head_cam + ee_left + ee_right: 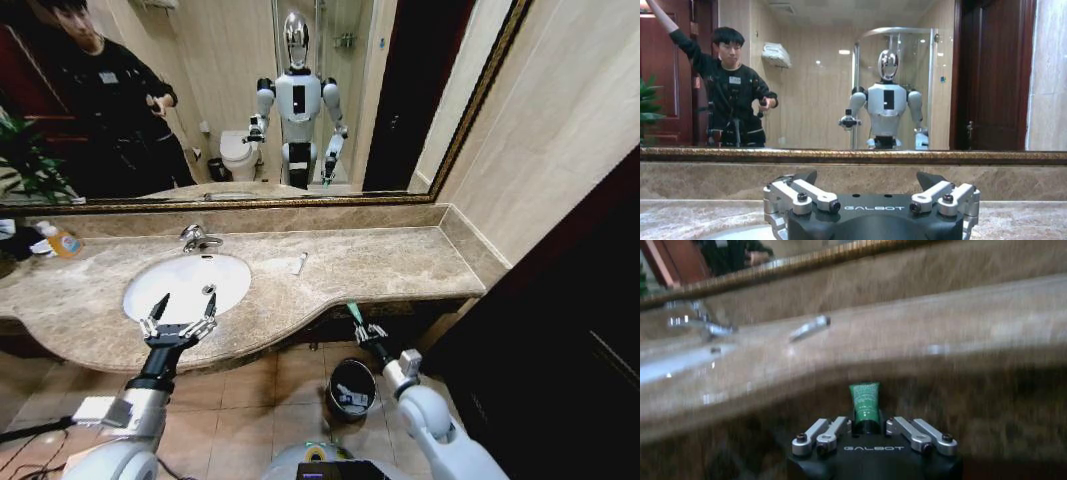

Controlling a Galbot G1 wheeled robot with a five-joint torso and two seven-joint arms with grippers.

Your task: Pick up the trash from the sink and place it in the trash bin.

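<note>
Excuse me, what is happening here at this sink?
A two-armed robot is clearing litter from a bathroom sink. Its right gripper holds a small green tube below the counter's front edge, above the black trash bin on the floor. Its left gripper hovers open over the sink's near rim, holding nothing. One small white item lies on the counter.

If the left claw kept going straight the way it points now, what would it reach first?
Probably the mirror above the marble backsplash, judging by the left wrist view: the open left claw points across the sink. Depth is uncertain.
</note>
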